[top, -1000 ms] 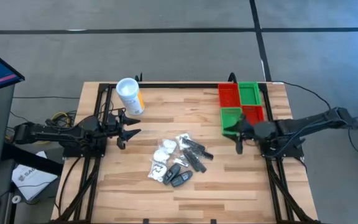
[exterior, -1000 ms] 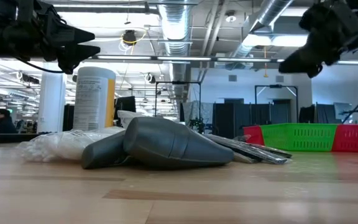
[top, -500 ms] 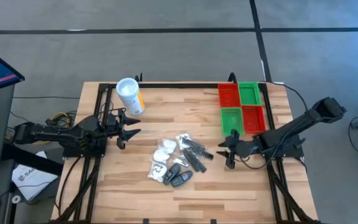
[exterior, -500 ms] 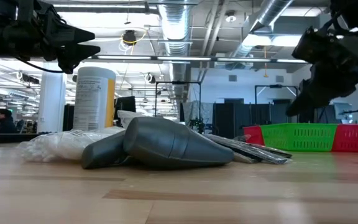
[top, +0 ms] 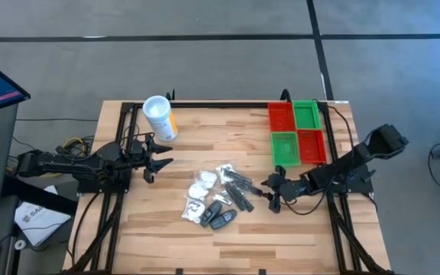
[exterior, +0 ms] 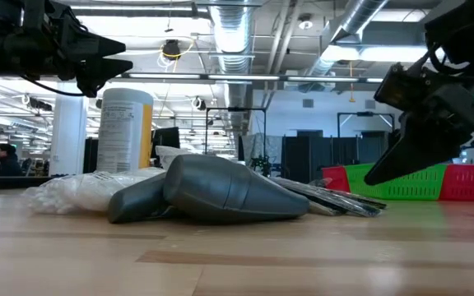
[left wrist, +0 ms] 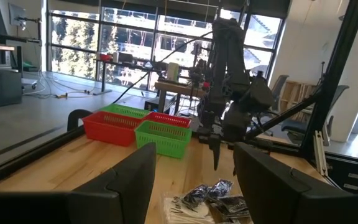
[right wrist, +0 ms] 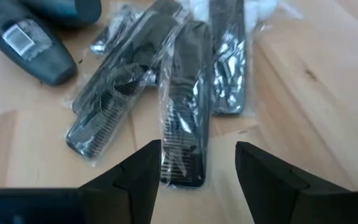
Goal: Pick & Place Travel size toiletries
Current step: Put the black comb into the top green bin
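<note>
Bins, red and green, seem empty; right gripper fingers spread above wrapped combs; left gripper fingers released.

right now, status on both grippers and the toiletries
Right gripper open, low beside wrapped black combs. Left gripper open, waiting at left edge. Toiletry pile untouched mid-table. Nothing in the way.

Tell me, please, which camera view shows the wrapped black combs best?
The right wrist view: the combs fill it, teeth and clear wrap plain. The high view shows small dark strips; the low view, thin edges; the left wrist view, packets.

Two dark jointed arms, black-fingered tools, thin trailing cables.
</note>
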Robot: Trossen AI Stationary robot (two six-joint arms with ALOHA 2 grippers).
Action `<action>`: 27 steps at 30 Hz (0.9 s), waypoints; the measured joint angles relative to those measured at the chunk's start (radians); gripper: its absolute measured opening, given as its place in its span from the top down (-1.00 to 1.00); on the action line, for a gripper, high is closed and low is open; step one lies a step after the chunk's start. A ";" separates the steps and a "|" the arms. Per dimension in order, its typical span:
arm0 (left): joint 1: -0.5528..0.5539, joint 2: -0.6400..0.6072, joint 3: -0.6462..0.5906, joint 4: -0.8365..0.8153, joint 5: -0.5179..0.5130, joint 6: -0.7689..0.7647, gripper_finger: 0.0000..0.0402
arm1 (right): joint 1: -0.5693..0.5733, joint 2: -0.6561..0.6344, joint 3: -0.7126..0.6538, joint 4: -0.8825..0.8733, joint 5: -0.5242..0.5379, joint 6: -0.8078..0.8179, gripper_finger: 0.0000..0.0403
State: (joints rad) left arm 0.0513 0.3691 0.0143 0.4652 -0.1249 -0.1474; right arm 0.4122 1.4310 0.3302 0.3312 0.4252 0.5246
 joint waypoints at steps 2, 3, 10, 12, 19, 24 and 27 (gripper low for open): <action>0.000 0.000 0.000 0.000 0.000 0.000 -0.04 | 0.000 0.021 0.000 0.028 -0.008 0.000 0.02; 0.000 0.000 0.000 0.000 0.000 0.000 -0.04 | 0.000 0.032 0.000 0.038 -0.013 0.005 0.01; 0.000 0.000 0.000 0.000 0.000 0.000 -0.04 | 0.000 0.112 0.016 0.074 -0.035 0.023 -0.09; 0.000 0.000 0.000 0.000 0.000 0.000 -0.04 | 0.000 0.142 0.030 0.074 -0.035 0.025 -0.13; 0.000 0.000 0.000 0.000 0.000 0.000 -0.04 | 0.000 0.229 0.083 0.081 -0.014 0.014 -0.21; 0.000 0.000 0.000 0.000 0.000 0.000 -0.04 | -0.001 0.271 0.115 0.038 0.009 0.011 -0.16; 0.000 0.000 0.000 0.000 0.000 0.000 -0.04 | 0.000 0.276 0.116 0.034 0.020 0.011 -0.08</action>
State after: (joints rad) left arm 0.0517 0.3695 0.0143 0.4648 -0.1253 -0.1471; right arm 0.4118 1.7069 0.4461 0.3649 0.4450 0.5355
